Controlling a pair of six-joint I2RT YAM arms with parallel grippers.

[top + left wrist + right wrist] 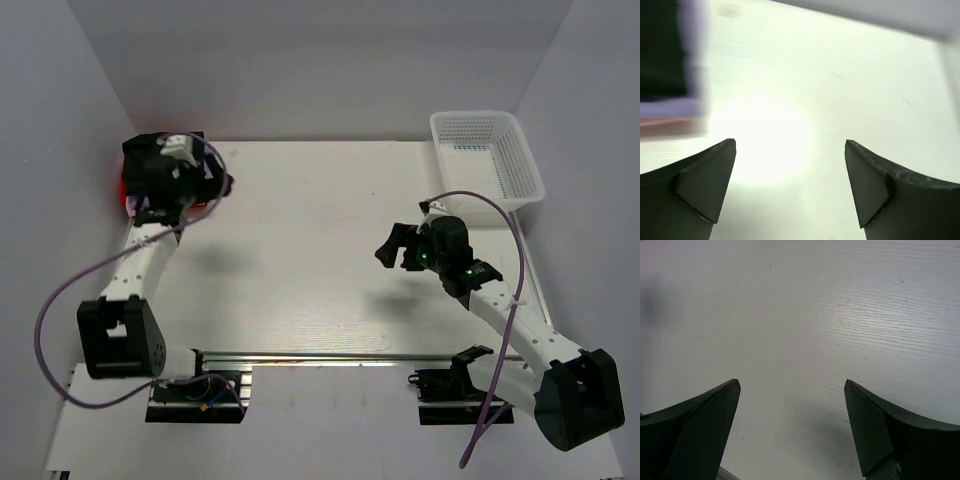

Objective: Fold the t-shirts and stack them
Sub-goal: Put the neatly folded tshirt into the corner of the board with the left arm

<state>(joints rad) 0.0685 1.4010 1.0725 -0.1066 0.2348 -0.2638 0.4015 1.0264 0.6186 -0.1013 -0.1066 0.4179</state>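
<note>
The t-shirts lie in a stack at the table's far left edge. The black shirt [140,152] is on top and a strip of the red-pink shirt [126,196] shows below it. The left wrist view shows the stack blurred at its upper left: black shirt [662,47], lavender shirt [670,107], red-pink shirt [670,127]. My left gripper [222,184] [790,190] is open and empty, just right of the stack over bare table. My right gripper [392,245] [790,430] is open and empty over the table, right of centre.
A white mesh basket [475,117] stands at the far right corner and looks empty. White walls close in the table on the left, back and right. An aluminium rail [330,355] runs along the near edge between the arm bases.
</note>
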